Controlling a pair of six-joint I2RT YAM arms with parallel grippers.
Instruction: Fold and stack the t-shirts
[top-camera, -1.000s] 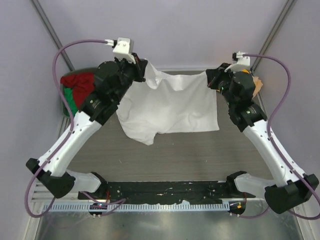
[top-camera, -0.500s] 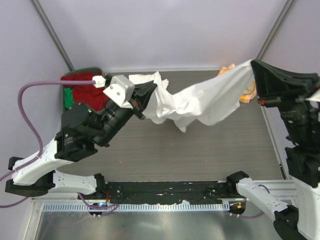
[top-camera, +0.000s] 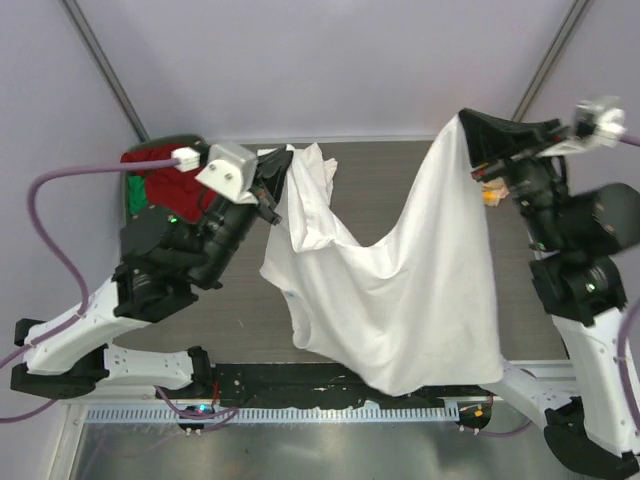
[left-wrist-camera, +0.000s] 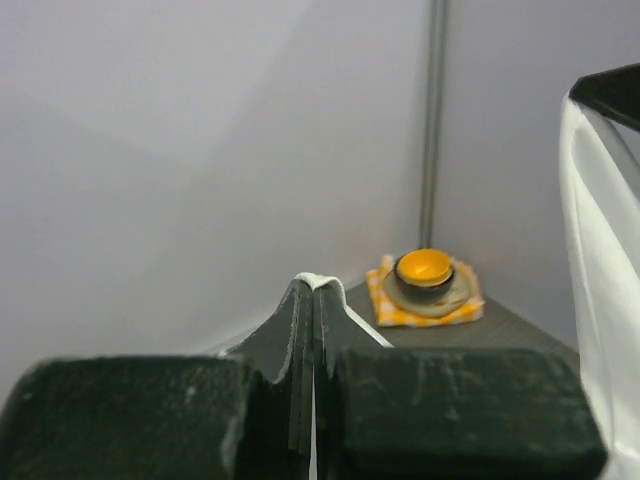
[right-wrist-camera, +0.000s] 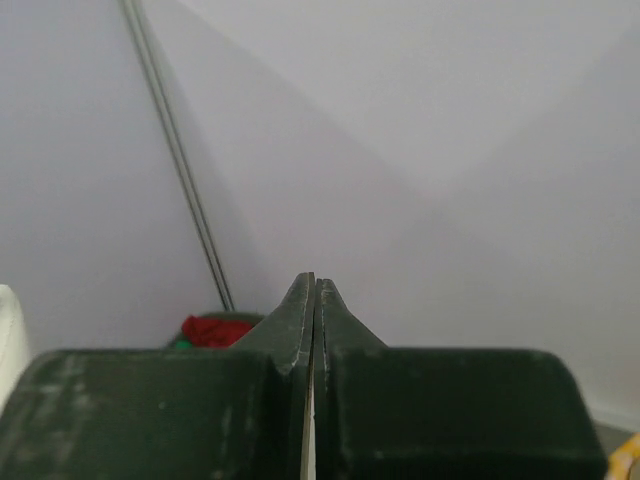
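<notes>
The left fingers (left-wrist-camera: 296, 335) are pressed together on a white edge that peeks out at their tips. The right fingers (right-wrist-camera: 298, 320) pinch a thin sliver of the same cloth. Between them the t-shirt (top-camera: 400, 290) hangs from upper left and upper right, sagging to lower centre over the surface (top-camera: 380, 185). It looks light, thin and limp, likely to swing; corners or hems seem the best hold.

A cloth heap (top-camera: 160, 178) is lying left of the t-shirt (top-camera: 400, 290); a bowl (left-wrist-camera: 424, 268) is sitting on a napkin (left-wrist-camera: 386, 302) to its right.
</notes>
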